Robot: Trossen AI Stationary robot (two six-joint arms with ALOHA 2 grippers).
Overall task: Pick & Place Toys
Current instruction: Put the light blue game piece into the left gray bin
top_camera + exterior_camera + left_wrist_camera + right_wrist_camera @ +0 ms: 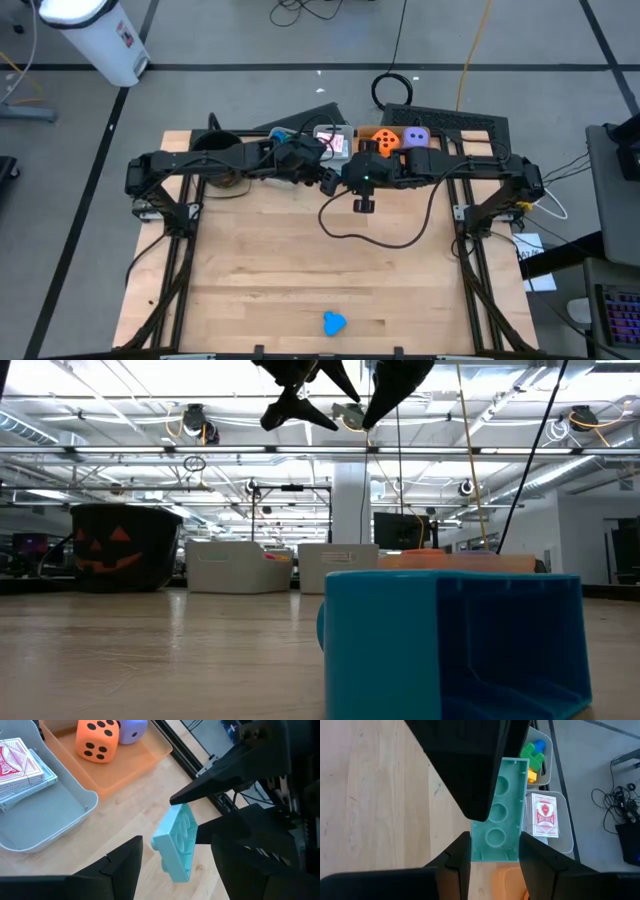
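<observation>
A: Right claw [495, 865] up above the table [300, 260], clenched on pale green block [499, 810]?

B: Confirmed. Fingers pinching one end, block hanging tilted in the air near the bins.

A: Left claw [172, 865]?

B: Spread wide, facing the same block [175, 842], not touching it.

A: Other toys?

B: Orange die [97, 739] and purple die [132, 730] in orange tray [145, 762]. Card decks [22, 767] in clear bin [65, 815]. Blue block [334, 323] alone at near table edge.
</observation>
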